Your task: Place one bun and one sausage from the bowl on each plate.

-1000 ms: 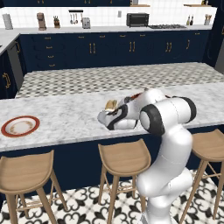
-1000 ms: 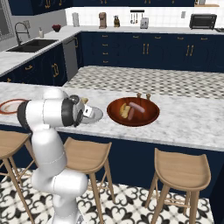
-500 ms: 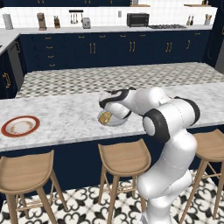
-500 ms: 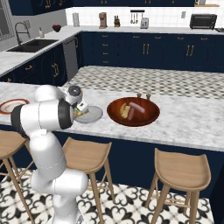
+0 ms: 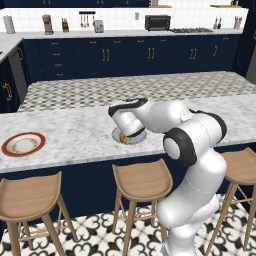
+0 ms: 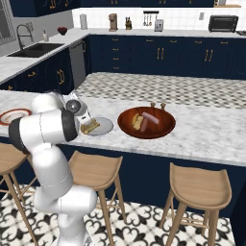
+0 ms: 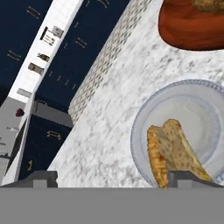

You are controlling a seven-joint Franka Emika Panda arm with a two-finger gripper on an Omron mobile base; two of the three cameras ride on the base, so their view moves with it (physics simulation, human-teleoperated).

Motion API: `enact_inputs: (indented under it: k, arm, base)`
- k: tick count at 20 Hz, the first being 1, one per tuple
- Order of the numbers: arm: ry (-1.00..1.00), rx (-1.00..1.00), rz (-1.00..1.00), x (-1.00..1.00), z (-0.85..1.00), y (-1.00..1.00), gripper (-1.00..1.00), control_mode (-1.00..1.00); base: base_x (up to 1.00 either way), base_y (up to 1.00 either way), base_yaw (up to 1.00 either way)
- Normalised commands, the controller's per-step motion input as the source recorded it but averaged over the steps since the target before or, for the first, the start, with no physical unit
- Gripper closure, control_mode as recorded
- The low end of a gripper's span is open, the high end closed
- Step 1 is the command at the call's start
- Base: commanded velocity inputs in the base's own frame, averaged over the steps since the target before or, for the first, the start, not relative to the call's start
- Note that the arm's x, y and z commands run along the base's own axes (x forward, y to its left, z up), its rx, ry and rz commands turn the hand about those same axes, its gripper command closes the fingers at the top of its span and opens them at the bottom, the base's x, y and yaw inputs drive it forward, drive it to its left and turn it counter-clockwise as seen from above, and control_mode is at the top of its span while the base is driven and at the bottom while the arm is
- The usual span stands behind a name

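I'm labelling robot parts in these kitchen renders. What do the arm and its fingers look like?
The arm is glossy white, built of rounded, bulbous segments, with dark grey to black bands and caps at the joints. No cables or markings are visible. In the hand view, the fingers are small, dark grey, blocky tips.

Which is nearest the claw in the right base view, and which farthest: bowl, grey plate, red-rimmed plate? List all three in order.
1. Grey plate, right beside the claw.
2. Bowl, further right on the counter.
3. Red-rimmed plate, far left edge.
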Motion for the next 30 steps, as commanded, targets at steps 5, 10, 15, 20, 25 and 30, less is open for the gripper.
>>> enact_inputs:
  k: [5, 10, 15, 20, 25, 30]
  arm:
    - [0.0, 0.0, 0.11, 0.01, 0.37, -0.82, -1.0, -1.0]
    - [0.02, 0.0, 0.19, 0.18, 0.44, -0.84, -1.0, -1.0]
    - [0.0, -0.15, 0.22, -0.03, 0.02, -0.74, -1.0, -1.0]
    - [0.02, -0.34, 0.15, -0.04, 0.0, -0.61, -1.0, -1.0]
    - [0.0, -0.32, 0.12, 0.0, 0.0, -0.64, -1.0, -1.0]
    - [0.15, -0.26, 0.13, -0.07, 0.0, -0.75, -1.0, -1.0]
  base:
    - [0.0, 0.0, 0.0]
    - [0.0, 0.0, 0.0]
    - [0.0, 0.0, 0.0]
    - [0.0, 0.0, 0.0]
    - [0.0, 0.0, 0.0]
    - [0.0, 0.0, 0.0]
